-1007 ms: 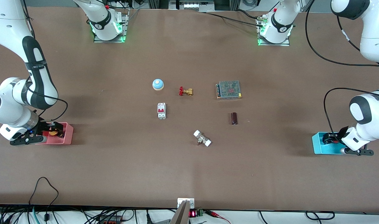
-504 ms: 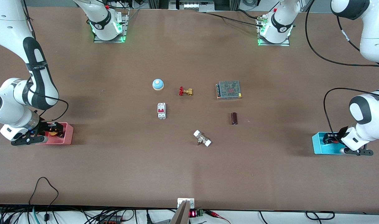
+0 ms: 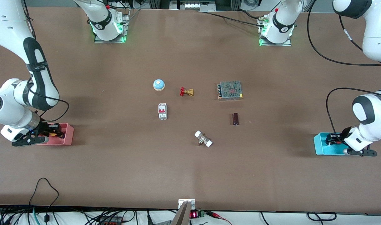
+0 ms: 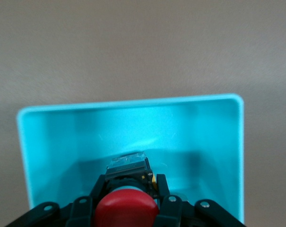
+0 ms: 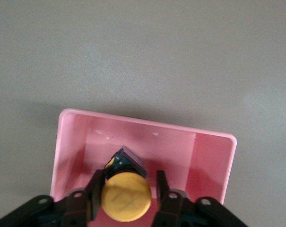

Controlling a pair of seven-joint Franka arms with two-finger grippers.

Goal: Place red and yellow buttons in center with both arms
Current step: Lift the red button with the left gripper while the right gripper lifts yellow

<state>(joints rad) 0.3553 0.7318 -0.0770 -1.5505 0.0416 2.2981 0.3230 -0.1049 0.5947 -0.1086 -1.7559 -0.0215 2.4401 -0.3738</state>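
The right gripper (image 5: pixel 126 189) is closing around the round yellow-capped button (image 5: pixel 126 197) inside the pink plastic bin (image 5: pixel 209 156), while the left gripper (image 4: pixel 128 191) pinches the round red-capped button (image 4: pixel 126 212) inside the light-blue plastic bin (image 4: pixel 53 142).

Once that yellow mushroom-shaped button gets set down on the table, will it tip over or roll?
Probably stiff and light: the orange-yellow round-capped push-button looks like hard plastic. Its cap is wider than its short black body, so it may tip if set down tilted, and could then roll on the cap's round rim. The right gripper has its jaws on either side of the button in the pink plastic bin.
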